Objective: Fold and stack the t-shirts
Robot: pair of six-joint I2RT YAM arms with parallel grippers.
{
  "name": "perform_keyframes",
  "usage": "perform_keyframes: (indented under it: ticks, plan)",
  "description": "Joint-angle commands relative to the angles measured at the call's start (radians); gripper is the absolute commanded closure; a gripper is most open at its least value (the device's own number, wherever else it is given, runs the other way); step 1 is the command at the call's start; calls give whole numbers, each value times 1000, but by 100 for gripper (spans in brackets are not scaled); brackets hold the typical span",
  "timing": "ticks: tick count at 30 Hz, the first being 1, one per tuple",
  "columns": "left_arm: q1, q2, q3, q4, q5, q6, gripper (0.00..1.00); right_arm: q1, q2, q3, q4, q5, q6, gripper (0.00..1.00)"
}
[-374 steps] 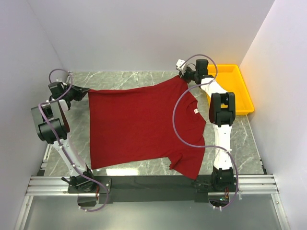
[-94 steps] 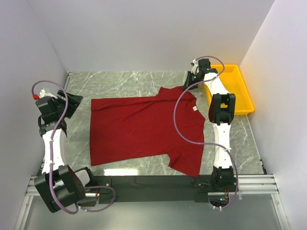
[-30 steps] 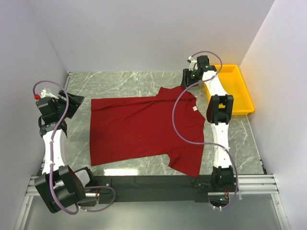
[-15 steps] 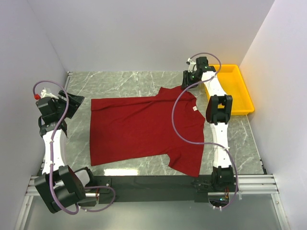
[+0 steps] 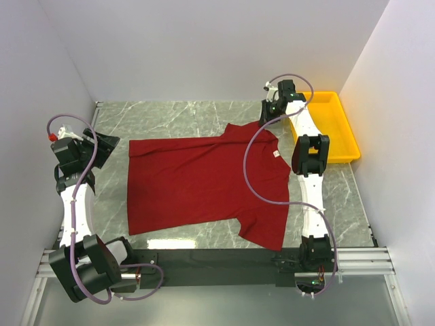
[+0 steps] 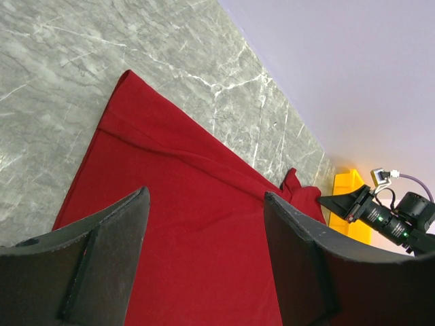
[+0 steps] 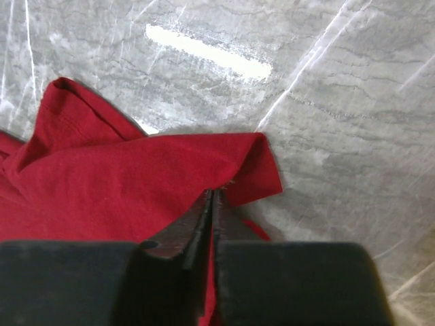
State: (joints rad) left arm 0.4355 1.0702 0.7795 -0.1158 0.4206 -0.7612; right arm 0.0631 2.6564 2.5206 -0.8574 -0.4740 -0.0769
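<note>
A dark red t-shirt lies spread on the marble table, collar with a small white tag toward the right. Its far right sleeve is bunched up at the back. My right gripper sits at that sleeve, and in the right wrist view the gripper is shut on the sleeve's edge, with red cloth between its jaws. My left gripper hovers off the shirt's left edge, raised and open. In the left wrist view its fingers frame the shirt below with nothing between them.
A yellow plastic tray stands at the back right, just beyond the right arm, and shows again in the left wrist view as the yellow tray. White walls close in the table on the left, back and right. Bare marble lies behind the shirt.
My right gripper has closed on the bunched far sleeve over the last few seconds. The left arm has let go of the shirt's corner and risen away, and the shirt's body has stayed about where it was.
</note>
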Motion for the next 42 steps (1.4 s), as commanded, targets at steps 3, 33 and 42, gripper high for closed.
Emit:
perform_keyframes:
  ticks: [3, 33, 42]
  plan:
    - [5, -29, 21, 16, 1, 19, 27, -3, 4, 11, 17, -29, 0, 100]
    - [6, -39, 6, 44, 38, 23, 27, -42, -389, -419, -143, -450, -682, 100]
    - [12, -33, -14, 67, 64, 23, 27, -14, -581, -730, -221, -388, -1023, 100]
